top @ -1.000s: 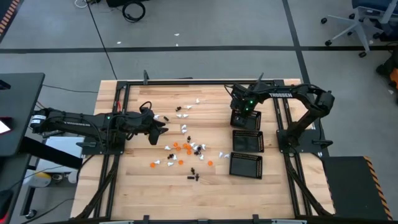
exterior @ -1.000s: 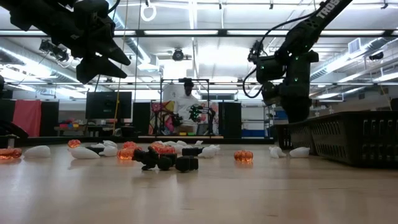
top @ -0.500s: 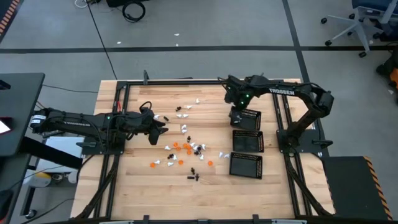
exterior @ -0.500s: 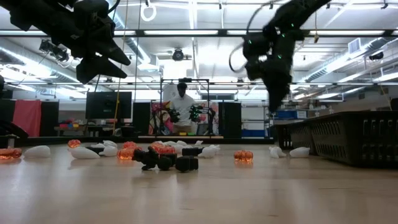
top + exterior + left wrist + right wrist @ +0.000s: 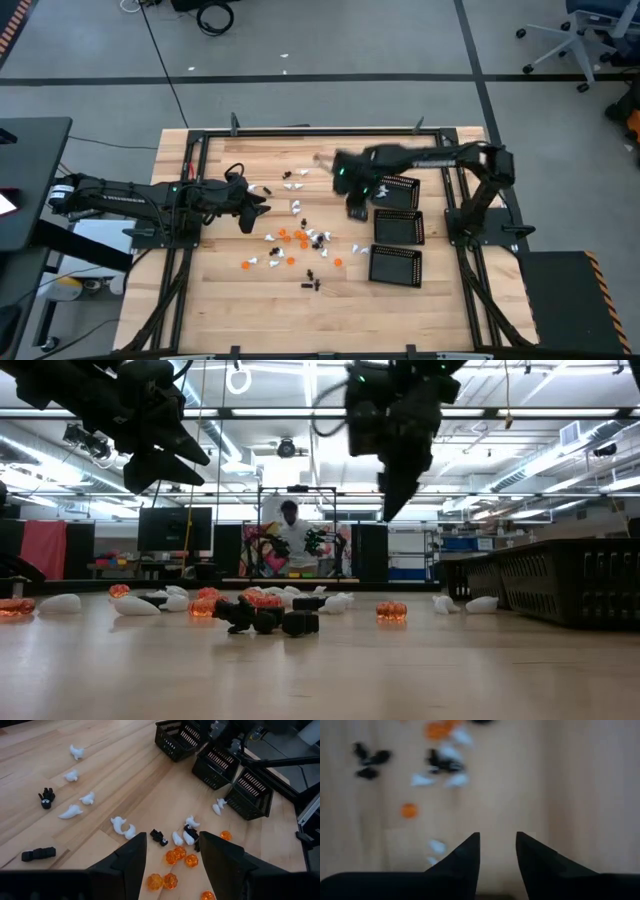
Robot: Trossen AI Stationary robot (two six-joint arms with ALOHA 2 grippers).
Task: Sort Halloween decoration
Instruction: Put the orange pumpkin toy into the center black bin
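Since a second ago the right gripper (image 5: 357,210) has swung away from the far tray (image 5: 397,192) and out over the bare wood, toward the scattered pieces; it now hangs above the table (image 5: 220,300) just beside that tray, on the side facing the pile. In its own wrist view its two dark fingers (image 5: 465,855) stand apart with plain wood showing in the gap, so they hold nothing. In the low view it hangs high (image 5: 392,510), well clear of the tabletop.

The left gripper (image 5: 262,207) has not shifted. It hovers near the left edge of the pile, fingers (image 5: 132,862) spread apart and empty, with orange pieces showing between and just past them.

The Halloween decoration (image 5: 298,238) lies loose on the wood in the middle of the table, between the two arms: white pieces (image 5: 70,811) strewn widest, a cluster of orange pieces (image 5: 180,857) near the middle, and a few black pieces (image 5: 46,798) dotted among them and at the near edge. Two white pieces (image 5: 218,806) lie just beside the nearest tray (image 5: 394,266).

Three black mesh trays stand in a row on the right side of the table, the middle tray (image 5: 398,229) between the other two. The far tray holds at least one white piece, though just how many cannot be made out; the other two look empty.

A person (image 5: 291,540) stands in the room far behind the table.
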